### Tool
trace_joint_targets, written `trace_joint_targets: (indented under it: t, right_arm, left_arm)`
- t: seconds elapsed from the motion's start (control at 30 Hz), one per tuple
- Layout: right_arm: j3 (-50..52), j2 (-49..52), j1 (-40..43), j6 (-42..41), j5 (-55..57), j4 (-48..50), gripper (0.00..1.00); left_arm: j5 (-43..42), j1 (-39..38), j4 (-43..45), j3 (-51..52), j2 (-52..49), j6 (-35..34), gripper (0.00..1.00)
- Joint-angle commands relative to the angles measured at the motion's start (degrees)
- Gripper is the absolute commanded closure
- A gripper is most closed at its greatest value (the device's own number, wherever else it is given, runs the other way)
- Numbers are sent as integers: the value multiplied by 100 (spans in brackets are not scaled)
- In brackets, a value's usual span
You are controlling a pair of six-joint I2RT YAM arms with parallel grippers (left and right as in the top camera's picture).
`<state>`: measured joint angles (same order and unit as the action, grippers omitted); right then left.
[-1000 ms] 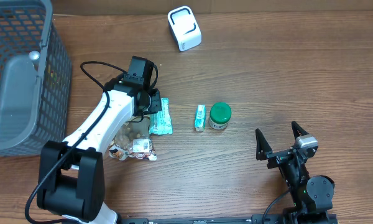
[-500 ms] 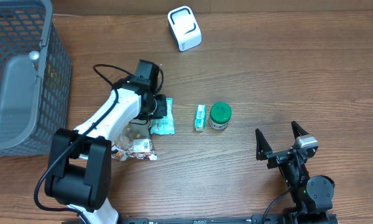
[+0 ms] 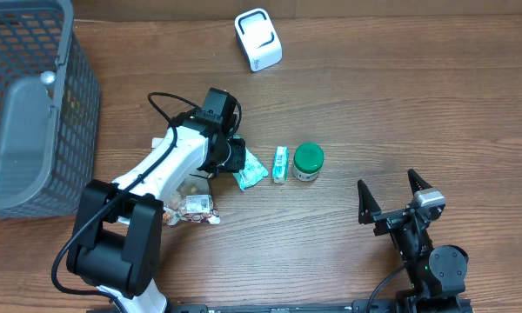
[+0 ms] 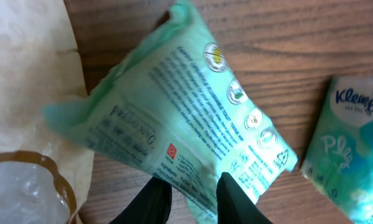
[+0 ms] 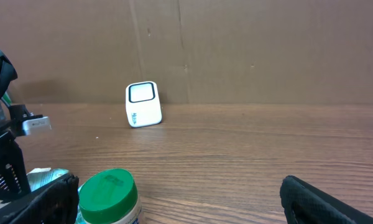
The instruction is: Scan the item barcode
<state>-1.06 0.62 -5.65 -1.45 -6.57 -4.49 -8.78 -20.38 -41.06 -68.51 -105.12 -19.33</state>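
Note:
A pale green wipes pack [image 4: 180,106] with printed text hangs tilted just over the wood, and my left gripper [image 4: 193,200] is shut on its lower edge. From overhead the pack [image 3: 251,174] sticks out to the right of the left gripper [image 3: 237,160], close to the small tissue packet [image 3: 281,163]. The white barcode scanner [image 3: 258,39] stands at the table's far edge, also seen as the scanner [image 5: 143,104] in the right wrist view. My right gripper [image 3: 391,196] rests open at the front right, holding nothing.
A green-lidded jar [image 3: 308,161] stands beside the tissue packet [image 4: 348,146]. A brown snack bag [image 3: 188,205] lies under the left arm. A grey plastic basket [image 3: 26,104] fills the far left. The jar [image 5: 109,193] sits to the left of the right gripper.
My left gripper has carried the green pack to the right, away from the snack bag and toward the tissue packet, turning it on the way. The right arm has not moved.

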Motion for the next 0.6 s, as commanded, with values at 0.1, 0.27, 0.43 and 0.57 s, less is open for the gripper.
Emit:
trace_joint_targets:
  t: [0.1,0.27,0.43,0.57]
  right_arm:
    - [61,-46,26,2,48,24,0]
    - [61,-46,26,2,48,24,0]
    - [61,-46,26,2,48,24,0]
    - [61,-46,26,2,48,24,0]
  left_arm:
    - [332,-28,216,-162,-11,-236,80]
    - [756,-28,197,-144,-20,-232,80]
    - [796,-11,201,-170,-17,-109,82]
    - [772,48,-70,-568,-13,-109,82]
